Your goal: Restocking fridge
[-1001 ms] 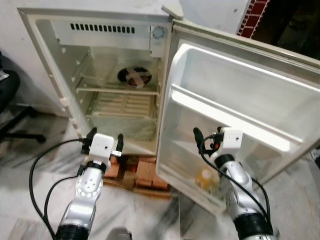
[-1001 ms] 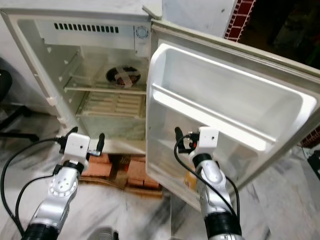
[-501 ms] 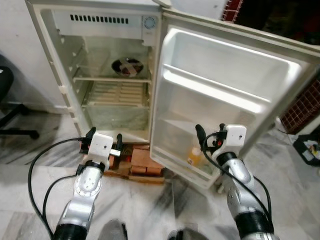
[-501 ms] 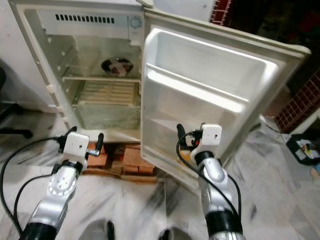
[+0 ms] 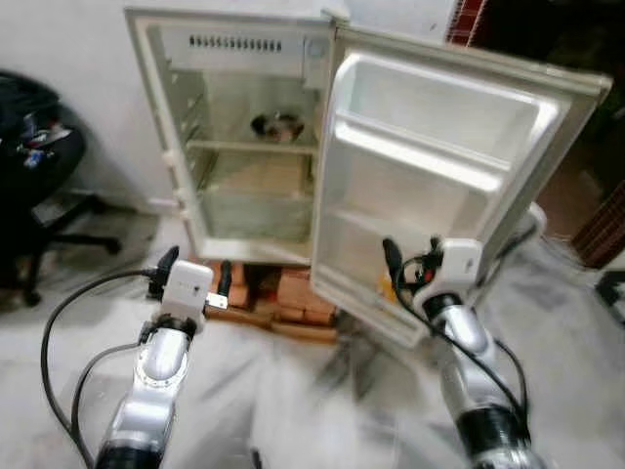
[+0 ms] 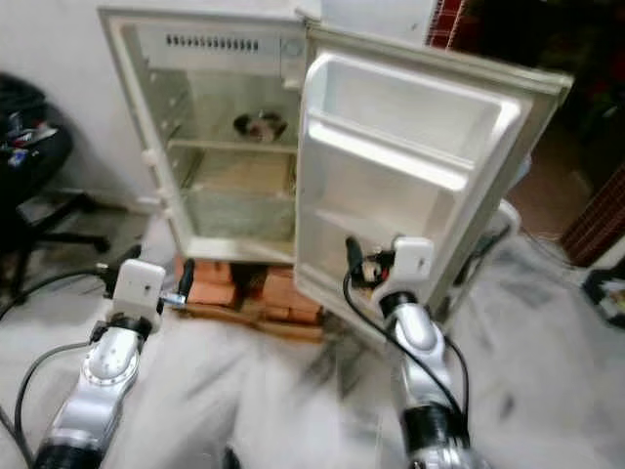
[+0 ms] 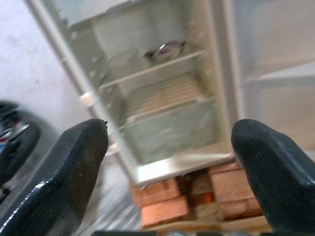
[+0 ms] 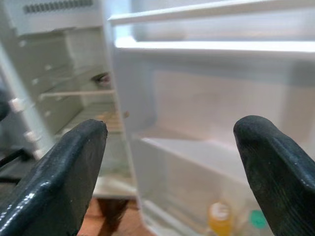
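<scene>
A small white fridge stands open with its door swung to the right. On its upper shelf sits a dark bowl. A yellow bottle stands in the door's bottom shelf, beside something with a green cap. My left gripper is held out low before the fridge body, open and holding nothing. My right gripper is raised before the lower part of the door, open too. The wrist views show each pair of black fingers spread wide, well short of the fridge.
The fridge rests on red bricks on a pale marble floor. A black office chair with things on it stands at the left. There is a white wall behind and a dark opening to the right of the door.
The whole picture has shifted and the fridge looks smaller and farther, so the camera has moved back. Both grippers stay open, held out as before.
</scene>
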Robot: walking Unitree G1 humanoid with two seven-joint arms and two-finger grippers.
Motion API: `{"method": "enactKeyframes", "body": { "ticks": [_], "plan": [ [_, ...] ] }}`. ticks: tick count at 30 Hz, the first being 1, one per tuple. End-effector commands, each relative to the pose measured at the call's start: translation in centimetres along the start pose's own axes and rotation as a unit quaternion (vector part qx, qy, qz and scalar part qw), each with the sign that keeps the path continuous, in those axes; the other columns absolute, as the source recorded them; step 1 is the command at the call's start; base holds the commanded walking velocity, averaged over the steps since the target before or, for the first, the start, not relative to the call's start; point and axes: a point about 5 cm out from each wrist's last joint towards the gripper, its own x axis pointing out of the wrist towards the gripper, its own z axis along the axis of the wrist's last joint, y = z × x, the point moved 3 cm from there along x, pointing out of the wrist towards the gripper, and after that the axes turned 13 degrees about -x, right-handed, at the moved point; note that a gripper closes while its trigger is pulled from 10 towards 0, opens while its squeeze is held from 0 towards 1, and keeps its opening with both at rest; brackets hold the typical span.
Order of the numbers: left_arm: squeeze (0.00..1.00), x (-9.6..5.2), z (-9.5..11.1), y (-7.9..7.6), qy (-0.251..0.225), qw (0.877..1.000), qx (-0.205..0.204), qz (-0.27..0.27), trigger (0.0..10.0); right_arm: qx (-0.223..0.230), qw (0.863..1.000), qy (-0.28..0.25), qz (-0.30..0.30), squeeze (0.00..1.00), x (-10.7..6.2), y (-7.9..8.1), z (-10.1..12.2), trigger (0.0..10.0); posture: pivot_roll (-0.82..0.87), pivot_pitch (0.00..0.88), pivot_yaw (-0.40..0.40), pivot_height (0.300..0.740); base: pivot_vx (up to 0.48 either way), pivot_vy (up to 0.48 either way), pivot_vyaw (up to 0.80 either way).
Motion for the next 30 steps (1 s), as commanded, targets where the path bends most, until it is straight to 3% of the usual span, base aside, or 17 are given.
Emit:
{"method": "enactKeyframes", "body": {
  "ticks": [1,6,30],
  "plan": [
    [0.00,0.4,0.5,0.2,-0.007,1.000,0.004,-0.006,10.0,-0.001,1.000,0.000,0.003,0.00,0.2,0.3,0.0,10.0,0.03,0.000,-0.040,0.740,0.000,0.000,0.00],
    [0.00,0.7,0.7,0.0,-0.011,1.000,-0.010,-0.009,10.0,-0.021,1.000,0.003,0.003,0.00,-0.1,0.2,-0.3,10.0,0.03,0.000,-0.045,0.740,0.000,-0.132,0.00],
    [0.00,0.3,0.6,-0.8,-0.008,0.999,-0.020,-0.040,10.0,-0.072,0.997,0.033,-0.006,0.00,0.1,-0.2,-1.5,10.0,0.05,0.000,-0.049,0.740,0.290,-0.377,0.00]
  ]
}}
